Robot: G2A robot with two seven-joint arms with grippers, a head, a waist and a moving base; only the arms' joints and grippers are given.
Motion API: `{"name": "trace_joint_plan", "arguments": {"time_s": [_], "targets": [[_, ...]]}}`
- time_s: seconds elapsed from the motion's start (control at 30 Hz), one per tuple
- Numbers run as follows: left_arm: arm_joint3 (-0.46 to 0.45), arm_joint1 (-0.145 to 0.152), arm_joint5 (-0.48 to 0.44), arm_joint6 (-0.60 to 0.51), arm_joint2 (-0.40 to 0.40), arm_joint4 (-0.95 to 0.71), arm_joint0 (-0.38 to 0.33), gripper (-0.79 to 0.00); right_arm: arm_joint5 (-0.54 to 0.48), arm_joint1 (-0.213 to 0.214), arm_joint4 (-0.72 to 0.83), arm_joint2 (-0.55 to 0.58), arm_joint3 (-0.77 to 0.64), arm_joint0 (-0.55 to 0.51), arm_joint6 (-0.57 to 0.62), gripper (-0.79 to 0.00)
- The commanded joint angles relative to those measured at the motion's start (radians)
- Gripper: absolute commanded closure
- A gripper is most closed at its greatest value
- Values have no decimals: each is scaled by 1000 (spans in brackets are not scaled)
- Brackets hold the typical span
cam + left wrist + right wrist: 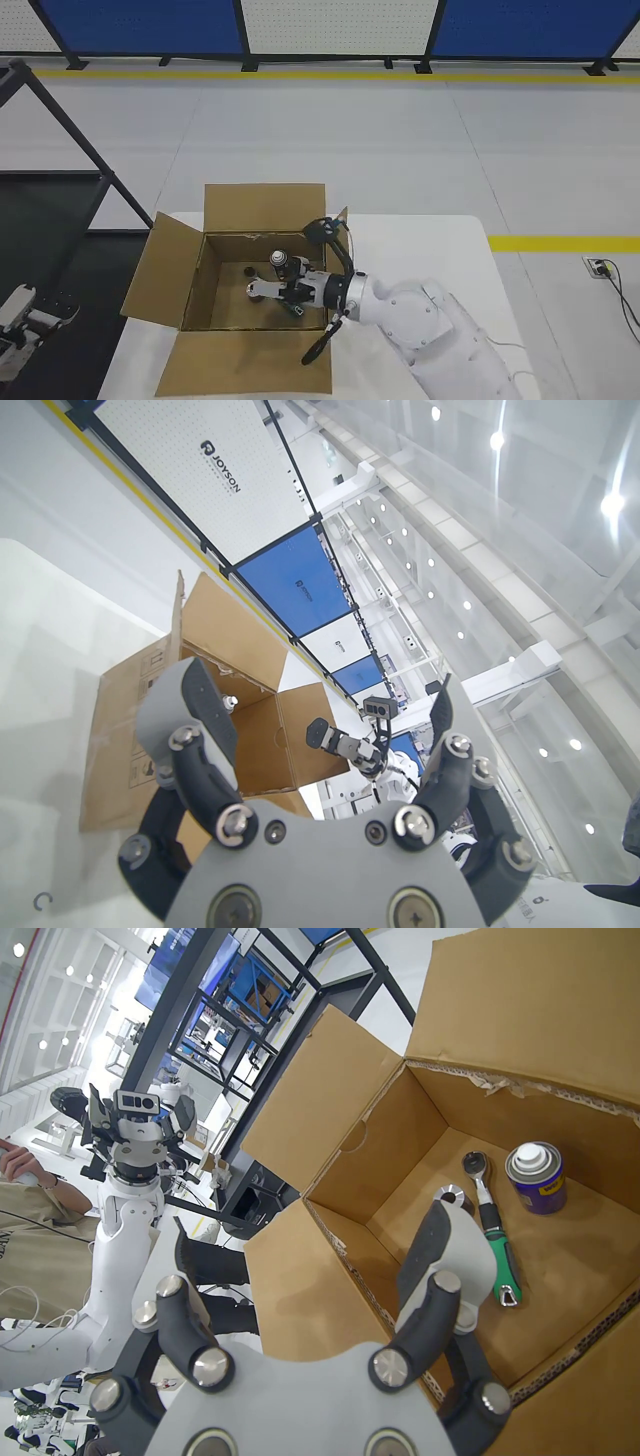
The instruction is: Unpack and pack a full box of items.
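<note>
My right hand [312,1228] hangs wide open and empty over the open cardboard box [525,1018] on the desk [420,240]. Inside are 1 ratchet wrench [492,1223], 1 upright spray can [537,1178] and 1 socket [452,1198]. My left hand [317,682] is spread and empty.

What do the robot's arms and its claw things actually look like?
The right arm is a smooth, rounded white shell, with a black cable looping at its wrist. The left gripper and right gripper match: a pale grey plate with silver screws, dark linkages, and two curved grey fingers with black textured pads.
</note>
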Motion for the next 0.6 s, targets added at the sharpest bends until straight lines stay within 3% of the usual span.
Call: {"name": "trace_joint_plan", "arguments": {"time_s": [0.0, 0.23, 0.37, 0.57], "targets": [[2, -2, -5, -19, -9, -9, 19, -785, -1, 1, -1, 2, -2, -2, 1, -785], [2, -2, -5, -19, -9, -9, 19, -785, 2, 1, -8, 1, 1, -5, -4, -785], [1, -2, -4, -17, -9, -8, 18, -785, 20, -12, -119, -70, 24, 42, 2, -785], [0, -2, 2, -24, -18, -13, 14, -785, 164, -27, -259, -105, 40, 86, -44, -785]]}}
